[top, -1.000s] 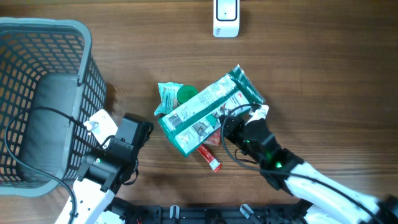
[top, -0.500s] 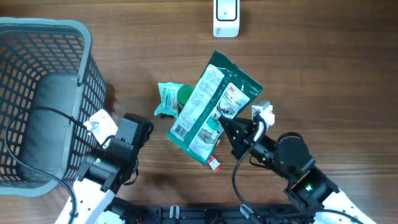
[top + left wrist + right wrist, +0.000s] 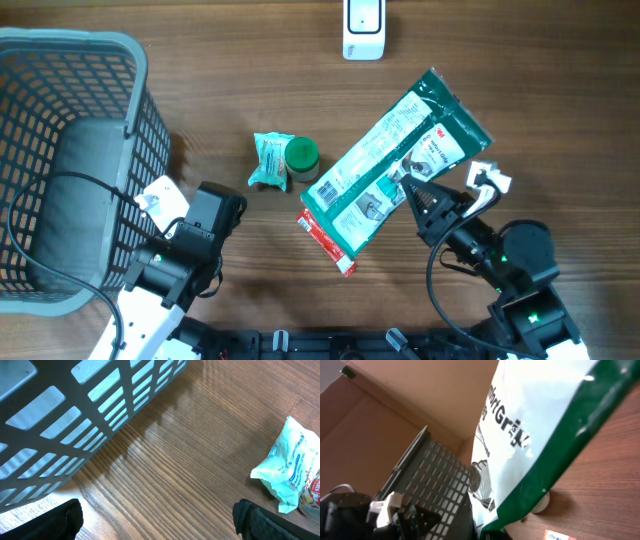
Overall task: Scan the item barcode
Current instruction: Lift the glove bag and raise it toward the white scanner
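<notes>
Right jaws first: the right gripper (image 3: 415, 190) is pinched tight on the long edge of the green-and-white packet (image 3: 370, 180), fingertips tucked against its printed face. Left jaws: the left gripper (image 3: 160, 525) stands spread as wide as it goes, both black fingers (image 3: 55, 520) at the bottom corners of its own camera view, with only bare wood between them.

Places noted from the white device (image 3: 362, 28) at the far edge of the table (image 3: 540, 60):
- Packet: on the robot's side of the device and off to its right, held on a slant. Its green sealed end points away from the robot and is the end nearer the device. Its other end angles back toward the robot. A small striped patch that looks like a barcode sits near that end, too small to read.
- From the right wrist camera the packet fills about a third of the view, with black lettering on white and a green border. I cannot tell whether any corner of it touches the wood.
- Red-and-white tube (image 3: 328, 240): further from the device than the packet, just beside the packet's near end.
- Teal pouch (image 3: 270, 160) and green round cap (image 3: 302, 155): on the robot's side of the device and a little to its left, touching each other, apart from the packet.
- Grey mesh basket (image 3: 100, 60): well to the left of the device, with the left arm close by its near corner.
</notes>
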You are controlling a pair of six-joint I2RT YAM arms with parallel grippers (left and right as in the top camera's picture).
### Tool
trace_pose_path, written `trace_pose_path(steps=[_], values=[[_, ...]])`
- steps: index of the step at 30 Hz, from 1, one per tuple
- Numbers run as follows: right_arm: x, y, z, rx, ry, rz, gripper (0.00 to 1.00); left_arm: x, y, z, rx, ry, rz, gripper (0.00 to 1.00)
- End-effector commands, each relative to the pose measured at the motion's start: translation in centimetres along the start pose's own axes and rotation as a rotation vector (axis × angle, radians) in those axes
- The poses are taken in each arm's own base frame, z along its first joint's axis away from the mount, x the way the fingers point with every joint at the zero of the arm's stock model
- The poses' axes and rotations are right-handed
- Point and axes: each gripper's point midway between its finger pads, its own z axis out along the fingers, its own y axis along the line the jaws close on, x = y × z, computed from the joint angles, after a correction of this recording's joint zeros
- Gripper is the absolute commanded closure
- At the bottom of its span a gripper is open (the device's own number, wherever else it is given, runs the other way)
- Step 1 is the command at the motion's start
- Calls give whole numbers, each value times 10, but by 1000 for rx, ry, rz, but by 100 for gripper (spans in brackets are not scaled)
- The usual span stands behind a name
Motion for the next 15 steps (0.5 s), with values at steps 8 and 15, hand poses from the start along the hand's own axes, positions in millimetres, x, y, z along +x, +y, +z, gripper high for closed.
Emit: trace_pose_path(steps=[8, 15], values=[[0, 53, -15, -301, 39, -348, 96, -1, 2, 0, -3, -4, 3, 0], [-5, 74, -24, -397, 55, -237, 96, -1, 2, 0, -3, -4, 3, 0]])
